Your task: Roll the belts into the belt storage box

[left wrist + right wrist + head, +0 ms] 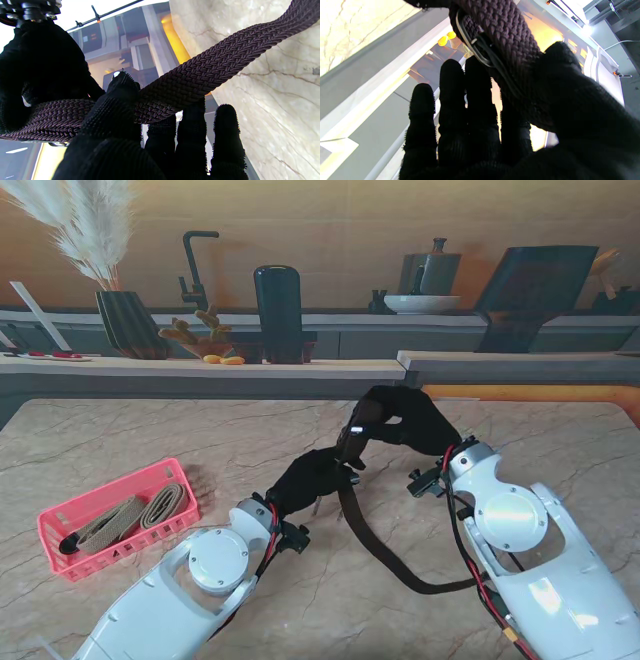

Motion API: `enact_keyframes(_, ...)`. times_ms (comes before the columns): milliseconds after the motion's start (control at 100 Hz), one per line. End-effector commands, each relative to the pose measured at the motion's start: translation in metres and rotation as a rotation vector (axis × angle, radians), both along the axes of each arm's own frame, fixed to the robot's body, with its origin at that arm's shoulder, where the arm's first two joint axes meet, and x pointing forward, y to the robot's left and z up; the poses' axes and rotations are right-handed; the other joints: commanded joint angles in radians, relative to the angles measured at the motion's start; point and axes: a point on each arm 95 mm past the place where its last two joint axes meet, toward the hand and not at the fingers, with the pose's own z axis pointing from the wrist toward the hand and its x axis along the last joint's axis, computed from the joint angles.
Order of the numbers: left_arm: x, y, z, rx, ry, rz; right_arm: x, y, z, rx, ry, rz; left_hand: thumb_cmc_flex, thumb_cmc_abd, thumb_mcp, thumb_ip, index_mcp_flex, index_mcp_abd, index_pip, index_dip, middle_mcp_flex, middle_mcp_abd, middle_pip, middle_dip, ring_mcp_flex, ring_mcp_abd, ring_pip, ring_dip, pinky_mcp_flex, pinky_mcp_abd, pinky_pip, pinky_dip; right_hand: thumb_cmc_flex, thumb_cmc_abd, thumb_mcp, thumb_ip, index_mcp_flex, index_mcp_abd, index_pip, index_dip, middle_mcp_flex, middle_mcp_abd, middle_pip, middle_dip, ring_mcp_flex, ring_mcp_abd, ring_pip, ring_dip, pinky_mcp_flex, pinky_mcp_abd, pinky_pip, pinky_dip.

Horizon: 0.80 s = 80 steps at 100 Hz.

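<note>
Now both hands' fingers pinch the braided belt — aloft.

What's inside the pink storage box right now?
The pink storage box holds two tan belts lying side by side. Its near wall hides whatever lies lower along that side.

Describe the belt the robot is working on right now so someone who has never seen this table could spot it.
On the marble table, look to the middle where both black-gloved hands meet. The dark brown braided belt is pinched between them and trails in a loop toward the robot. Unlike the tan belts lying in the pink basket at left, it is dark and held.
</note>
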Motion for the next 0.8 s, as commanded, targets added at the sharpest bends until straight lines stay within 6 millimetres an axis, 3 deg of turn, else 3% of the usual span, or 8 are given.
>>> enact_keyframes(0,-0.003,0.002,-0.008,0.004,0.013,0.014,-0.002,0.004,-0.005,0.015,0.032,0.011,0.015,0.015,0.087,0.028,0.055,-0.034,0.079,0.014,0.068,-0.049,0.062,0.041,0.032,-0.026,0.033,0.024,-0.003,0.012,0.032,0.023,0.082,0.111,0.067,0.018,0.097,-0.097,0.127,0.074,0.007,0.019,0.049,0.026,0.012,-0.009,0.034,0.022,0.006,0.006,0.045,0.007)
enact_keyframes(210,-0.002,0.004,-0.013,0.032,-0.025,0.072,-0.003,0.007,-0.016,0.050,0.111,0.025,-0.037,-0.038,0.117,0.021,0.037,-0.017,0.117,-0.002,0.105,-0.061,0.099,0.069,0.068,-0.030,0.084,0.052,0.017,0.013,0.065,0.039,0.093,0.124,0.055,0.021,0.096,-0.075,0.118,0.094,-0.001,0.040,0.075,0.043,0.009,0.010,0.082,0.054,0.008,0.014,0.060,0.019)
enact_keyframes(480,-0.004,0.008,-0.017,0.057,-0.068,0.131,-0.007,0.007,-0.023,0.073,0.159,0.033,-0.111,-0.081,0.119,0.020,-0.056,0.022,0.062,-0.015,-0.008,-0.051,0.105,0.057,-0.008,-0.023,0.056,0.040,0.001,0.005,0.066,0.040,0.101,0.127,0.049,0.025,0.095,-0.062,0.113,0.102,-0.003,0.051,0.087,0.050,0.006,0.021,0.100,0.065,0.007,0.020,0.070,0.027)
enact_keyframes(580,-0.005,0.012,-0.016,0.071,-0.093,0.141,-0.009,0.005,-0.024,0.090,0.168,0.023,-0.222,-0.115,0.273,-0.006,-0.087,0.031,0.010,0.039,-0.076,-0.057,0.134,0.052,-0.041,-0.025,0.043,0.041,-0.006,0.003,0.062,0.039,0.104,0.127,0.048,0.026,0.095,-0.054,0.111,0.104,-0.006,0.056,0.089,0.052,0.003,0.024,0.102,0.068,0.005,0.022,0.072,0.030)
enact_keyframes(690,-0.007,0.017,-0.013,0.083,-0.108,0.149,-0.009,0.002,-0.022,0.091,0.146,-0.005,-0.197,-0.128,0.304,-0.006,-0.107,0.024,0.035,0.071,-0.068,-0.066,0.125,0.109,-0.039,-0.030,0.046,0.046,-0.002,0.001,0.063,0.039,0.102,0.129,0.047,0.026,0.096,-0.059,0.110,0.105,-0.006,0.053,0.090,0.052,0.003,0.021,0.103,0.068,0.006,0.022,0.076,0.032)
enact_keyframes(790,-0.009,0.020,-0.011,0.065,-0.090,0.154,-0.009,-0.001,-0.019,0.092,0.128,-0.026,-0.108,-0.111,0.268,-0.001,-0.095,0.007,0.080,0.062,0.008,-0.072,0.044,0.189,-0.010,-0.032,0.061,0.054,0.006,0.006,0.072,0.043,0.102,0.128,0.048,0.027,0.097,-0.059,0.109,0.106,-0.006,0.051,0.090,0.052,0.002,0.020,0.102,0.068,0.005,0.021,0.077,0.033)
